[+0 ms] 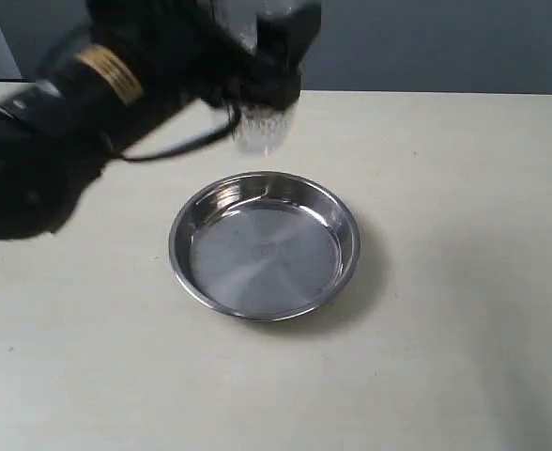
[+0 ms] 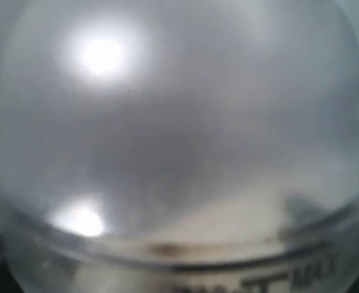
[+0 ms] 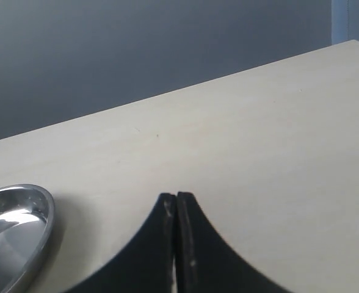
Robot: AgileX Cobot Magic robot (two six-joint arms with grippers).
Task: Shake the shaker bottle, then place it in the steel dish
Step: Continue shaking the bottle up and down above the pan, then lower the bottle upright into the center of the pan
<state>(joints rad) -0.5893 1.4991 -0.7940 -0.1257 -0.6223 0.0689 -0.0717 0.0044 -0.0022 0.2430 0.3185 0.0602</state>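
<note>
The clear shaker bottle (image 1: 260, 127) hangs blurred in the air, behind the far rim of the steel dish (image 1: 248, 277). My left gripper (image 1: 271, 80), on its black arm, is shut on it. In the left wrist view the bottle's domed shoulder (image 2: 179, 134) fills the frame; black print and brownish grains show low down, and the fingers are hidden. The round shiny dish lies bare on the table. Beside the steel dish (image 3: 18, 223) my right gripper (image 3: 176, 198) hovers over the tabletop, jaws pressed together with nothing in them. It is out of the exterior view.
The pale beige table (image 1: 445, 329) stretches around the dish. Its far edge meets a grey-blue wall (image 1: 445, 42). The left arm (image 1: 60, 132) spans the upper left of the exterior view.
</note>
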